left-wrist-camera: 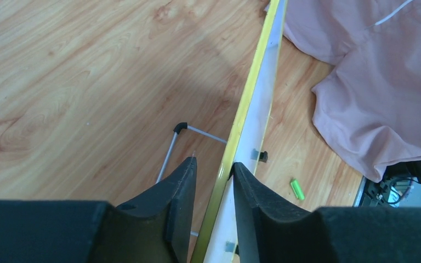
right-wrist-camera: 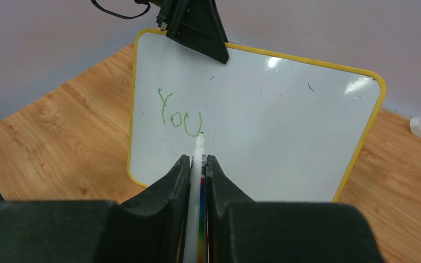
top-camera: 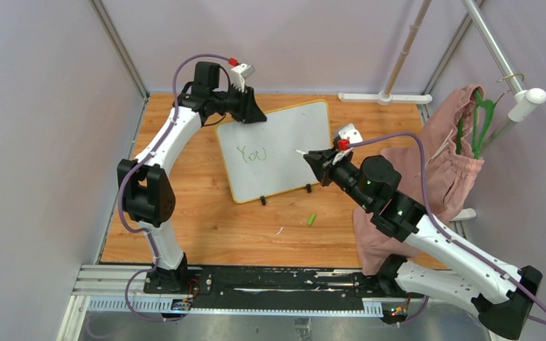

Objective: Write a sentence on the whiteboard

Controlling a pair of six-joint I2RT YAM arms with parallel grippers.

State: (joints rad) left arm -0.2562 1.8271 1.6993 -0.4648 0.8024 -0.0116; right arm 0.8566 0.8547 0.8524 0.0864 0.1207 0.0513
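From above, the whiteboard [top-camera: 288,142] leans on its near edge on the wooden table [top-camera: 185,220], squarely between the two arms. The left claw [top-camera: 254,114] sits on its far-left corner, and the right claw [top-camera: 311,159] reaches over its right side with a marker [top-camera: 301,151]. The green lettering [top-camera: 252,153] reads "You" and nothing more, so I judge the sentence barely begun. A green cap [top-camera: 312,219] lies loose in front of the board, and a pink cloth [top-camera: 448,170] is heaped off to the right.

Left wrist now: the jaws are drawn in narrow astride the yellow rim, one pad on each side, closing on the board.

Right wrist: the jaws are clamped on the marker's barrel, with the tip right at the foot of the "u".

The board looks light, stiff and glossy. It will likely skid or rock back under pen pressure, so the rim is the place to hold it. A grip on the face would smear the ink.
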